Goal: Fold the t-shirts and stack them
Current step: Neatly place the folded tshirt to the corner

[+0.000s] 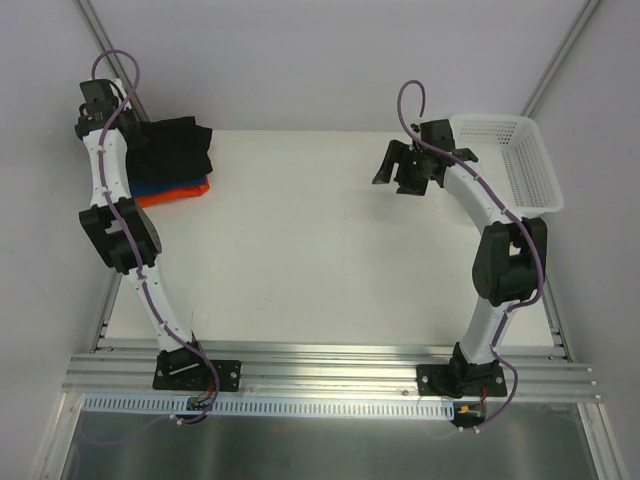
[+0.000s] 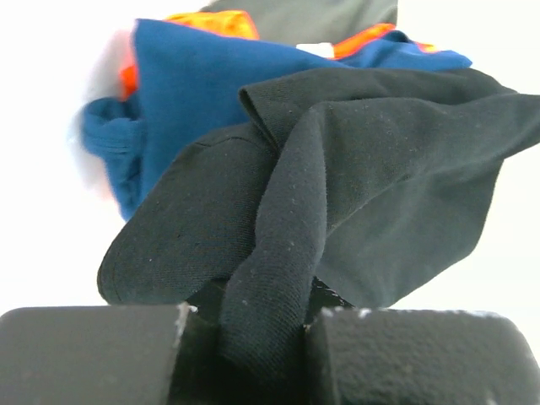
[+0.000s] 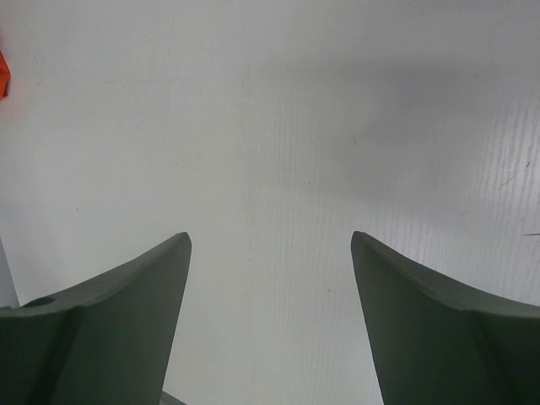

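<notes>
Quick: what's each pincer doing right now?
Left pincer: closed on the black shirt.
Right pincer: open, holding nothing.

White table (image 1: 320, 250) under t-shirts (image 1: 175, 160), basket (image 1: 492, 122)

A robotics lab cell — arms (image 1: 125, 245) bolted to aluminium rails (image 1: 330, 365), white table (image 1: 300, 260), plain enclosure walls (image 1: 300, 60).

A white table (image 1: 300, 250) fills the middle of the overhead view. A white plastic mesh basket (image 1: 528, 170) sits at the table's far right corner, its long side along the table's right edge. Ribbed aluminium rails (image 1: 330, 362) run along the table's near edge, and a white perforated strip (image 1: 330, 407) lies just past them. Slanted metal posts (image 1: 104, 40) rise behind the table's far corners.
</notes>
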`<state>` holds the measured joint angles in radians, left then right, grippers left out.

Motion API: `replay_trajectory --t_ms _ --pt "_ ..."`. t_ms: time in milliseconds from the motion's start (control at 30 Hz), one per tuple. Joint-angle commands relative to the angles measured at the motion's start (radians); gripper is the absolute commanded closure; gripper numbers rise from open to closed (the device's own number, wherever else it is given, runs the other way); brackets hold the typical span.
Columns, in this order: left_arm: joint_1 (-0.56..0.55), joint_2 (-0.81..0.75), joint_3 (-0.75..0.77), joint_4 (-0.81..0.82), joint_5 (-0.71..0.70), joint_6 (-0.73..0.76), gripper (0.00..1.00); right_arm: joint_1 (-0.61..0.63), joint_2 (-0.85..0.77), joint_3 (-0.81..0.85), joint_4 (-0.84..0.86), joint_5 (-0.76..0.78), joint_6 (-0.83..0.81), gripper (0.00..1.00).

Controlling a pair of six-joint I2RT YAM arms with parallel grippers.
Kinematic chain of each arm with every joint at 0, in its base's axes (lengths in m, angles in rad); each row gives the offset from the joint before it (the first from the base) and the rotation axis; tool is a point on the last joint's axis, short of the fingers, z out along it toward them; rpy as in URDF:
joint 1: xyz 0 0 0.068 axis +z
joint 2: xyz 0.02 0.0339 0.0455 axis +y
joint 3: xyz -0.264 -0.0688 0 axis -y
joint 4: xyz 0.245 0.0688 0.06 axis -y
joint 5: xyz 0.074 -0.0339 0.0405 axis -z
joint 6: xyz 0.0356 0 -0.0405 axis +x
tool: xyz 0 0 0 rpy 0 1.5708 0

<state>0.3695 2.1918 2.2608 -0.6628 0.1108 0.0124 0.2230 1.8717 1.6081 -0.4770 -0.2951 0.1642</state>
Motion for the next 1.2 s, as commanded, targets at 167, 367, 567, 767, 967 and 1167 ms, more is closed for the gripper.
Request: replay_trajectory --t_ms 167,367,567,767,967,1167 --pt "-0.015 0.058 0.042 0.045 -0.281 0.044 1.00 0.001 -0.072 -0.016 -0.005 0.016 -0.032 0.19" --pt "-0.044 0.118 0.062 0.078 -0.373 0.096 1.00 -0.001 -0.077 -0.025 -0.012 0.019 -0.043 0.18" --pt "-0.066 0.183 0.082 0.115 -0.439 0.121 0.99 -0.002 -0.077 -0.043 -0.009 0.019 -0.043 0.18" --pt "-0.083 0.210 0.091 0.149 -0.536 0.120 0.03 -0.005 -0.082 -0.059 -0.005 0.020 -0.048 0.18" --pt "-0.107 0.163 0.094 0.163 -0.568 0.123 0.01 -0.011 -0.086 -0.053 -0.002 0.016 -0.046 0.18" --pt "-0.177 -0.006 0.057 0.178 -0.614 0.185 0.01 -0.020 -0.101 -0.008 -0.014 0.022 -0.083 0.15"
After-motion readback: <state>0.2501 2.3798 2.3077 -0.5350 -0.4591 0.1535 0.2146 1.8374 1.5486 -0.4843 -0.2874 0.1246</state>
